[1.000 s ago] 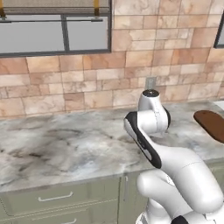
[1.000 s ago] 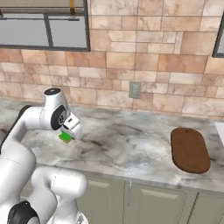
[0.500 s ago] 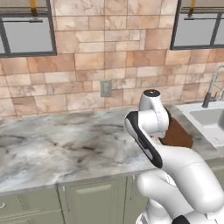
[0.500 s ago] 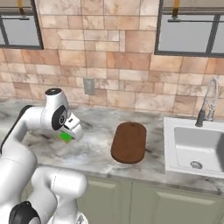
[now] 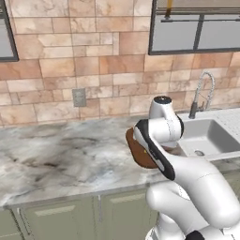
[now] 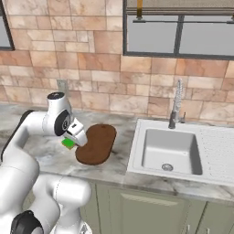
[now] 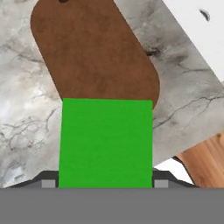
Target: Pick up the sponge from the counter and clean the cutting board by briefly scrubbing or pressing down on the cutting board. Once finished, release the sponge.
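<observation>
My gripper (image 6: 72, 140) is shut on the sponge (image 6: 68, 143), a bright green block held in the air above the counter (image 6: 43, 148). It hangs just left of the near end of the cutting board (image 6: 97, 144), a dark reddish-brown oval lying on the stone. In the hand view the sponge (image 7: 106, 142) sits between the finger tips (image 7: 48, 182), and its far edge overlaps the closest rounded end of the cutting board (image 7: 94, 57). Seen from the left base, the arm covers much of the cutting board (image 5: 138, 153) on the counter (image 5: 61, 154).
A white sink (image 6: 169, 151) with a tall faucet (image 6: 175, 103) lies right of the board, its corner in the hand view (image 7: 197, 26). A wall outlet (image 5: 78, 97) sits on the brick backsplash. Marbled counter stretches away to the left.
The base has driven to the right, so the whole scene slid left; the board now lies beside the gripper and the sink has come fully into view. The sponge stays gripped.
</observation>
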Robot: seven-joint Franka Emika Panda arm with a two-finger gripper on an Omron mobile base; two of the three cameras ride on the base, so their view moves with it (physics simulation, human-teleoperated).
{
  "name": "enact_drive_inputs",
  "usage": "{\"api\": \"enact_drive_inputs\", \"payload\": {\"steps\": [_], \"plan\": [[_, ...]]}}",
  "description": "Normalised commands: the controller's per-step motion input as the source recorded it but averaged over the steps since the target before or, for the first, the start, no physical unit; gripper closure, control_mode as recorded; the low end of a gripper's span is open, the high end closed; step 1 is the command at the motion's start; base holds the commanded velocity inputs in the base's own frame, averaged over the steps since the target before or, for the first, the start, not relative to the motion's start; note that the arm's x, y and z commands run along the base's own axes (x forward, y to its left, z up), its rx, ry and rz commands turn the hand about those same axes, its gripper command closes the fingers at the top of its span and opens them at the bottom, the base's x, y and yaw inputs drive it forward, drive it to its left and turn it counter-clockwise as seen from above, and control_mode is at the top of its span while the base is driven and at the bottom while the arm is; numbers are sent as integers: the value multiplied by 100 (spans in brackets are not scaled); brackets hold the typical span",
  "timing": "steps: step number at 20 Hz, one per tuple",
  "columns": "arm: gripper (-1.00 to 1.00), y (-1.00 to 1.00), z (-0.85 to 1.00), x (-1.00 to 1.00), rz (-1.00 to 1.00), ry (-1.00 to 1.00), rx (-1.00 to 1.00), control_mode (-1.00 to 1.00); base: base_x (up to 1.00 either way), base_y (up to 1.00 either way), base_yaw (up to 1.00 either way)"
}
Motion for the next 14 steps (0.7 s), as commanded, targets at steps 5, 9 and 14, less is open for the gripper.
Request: {"api": "enact_drive_inputs", "payload": {"steps": [5,9,14], "plan": [[100,-15,0,15,0,0,1,-100,20,-30,0],[100,-16,-6,44,2,0,2,-100,0,0,0],[100,29,-29,57,0,0,5,-100,0,0,0]]}}
